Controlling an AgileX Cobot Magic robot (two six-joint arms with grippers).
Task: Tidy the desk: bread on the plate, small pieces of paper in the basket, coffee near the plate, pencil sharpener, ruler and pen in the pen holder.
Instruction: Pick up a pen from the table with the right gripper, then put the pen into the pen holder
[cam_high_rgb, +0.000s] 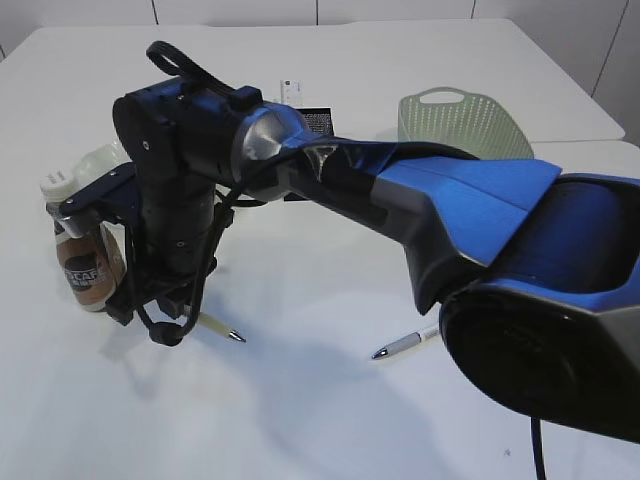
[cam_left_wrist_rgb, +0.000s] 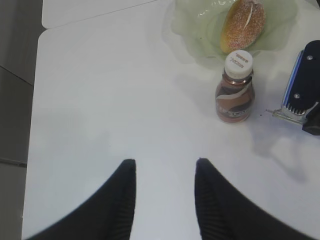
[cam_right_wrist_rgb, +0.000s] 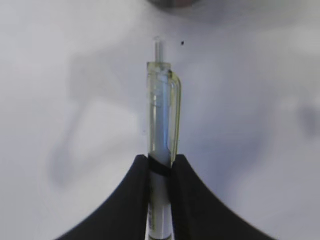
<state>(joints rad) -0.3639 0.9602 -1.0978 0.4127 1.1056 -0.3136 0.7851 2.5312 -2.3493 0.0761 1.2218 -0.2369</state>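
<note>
Big and blue, the right arm (cam_high_rgb: 480, 230) fills the lower right of the exterior view and reaches across to the left side. Its fingers (cam_right_wrist_rgb: 159, 170) are closed on a pen (cam_right_wrist_rgb: 162, 115). In the right wrist view the pen runs straight up the frame from between the fingers, with its clip end pointing away. In the exterior view its tip (cam_high_rgb: 236, 337) pokes out low at the left, just over the white surface (cam_high_rgb: 300, 420).

A second pen (cam_high_rgb: 405, 343) lies on the surface in the lower middle, apart from the first.

The left fingers (cam_left_wrist_rgb: 165, 200) are open and hold nothing. They hang over bare surface at the bottom of the left wrist view. Far above them stands the coffee (cam_left_wrist_rgb: 235, 87), upright, just below the plate (cam_left_wrist_rgb: 200, 35) with the bread (cam_left_wrist_rgb: 243, 25) on it.

The basket (cam_high_rgb: 462, 122) sits at the upper right. I think the dark thing (cam_high_rgb: 315, 122) behind the arm is the pen holder. If so, the pen must go up and back toward it, and the coffee stands close by the arm.
</note>
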